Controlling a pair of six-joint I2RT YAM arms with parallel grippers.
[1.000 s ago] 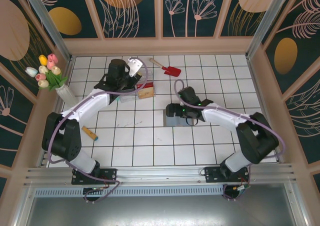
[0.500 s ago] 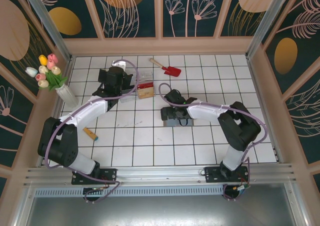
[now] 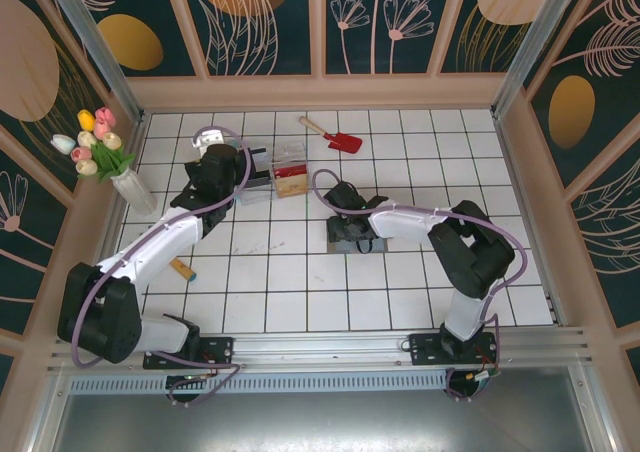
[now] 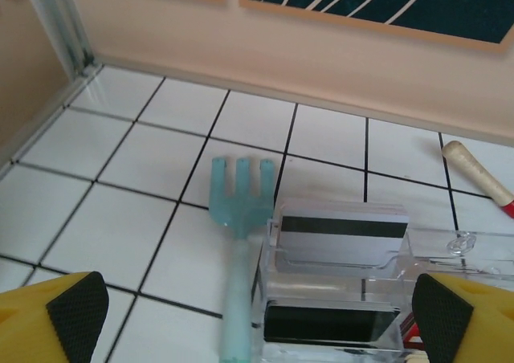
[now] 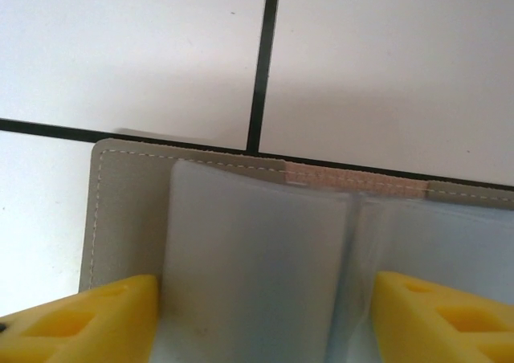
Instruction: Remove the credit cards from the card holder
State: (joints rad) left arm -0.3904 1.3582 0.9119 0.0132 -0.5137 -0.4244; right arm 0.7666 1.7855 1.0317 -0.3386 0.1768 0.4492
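The card holder (image 5: 128,186) is lying open and flat in the middle of the tabletop (image 3: 290,302), right under the right gripper (image 5: 265,315). The gripper's fingers (image 5: 80,315) are standing wide apart, one on each side of the clear pockets, holding nothing. I cannot tell if a card is hiding in those pockets. To do this well, the gripper should be coming down slowly, pinching just the edge of a card and sliding it out. If not, the thin holder may be lifting up too.

Closer to the arms, a small orange piece (image 3: 180,267) is lying alone, out of the way. Farther back, the left gripper (image 4: 259,311) is hanging open and empty near a clear tray (image 4: 450,246) that is holding cards (image 4: 341,228). A blue toy rake (image 4: 239,218) is lying just beside the tray. A red shovel (image 3: 345,140) is lying farthest back. Nothing is blocking the holder.
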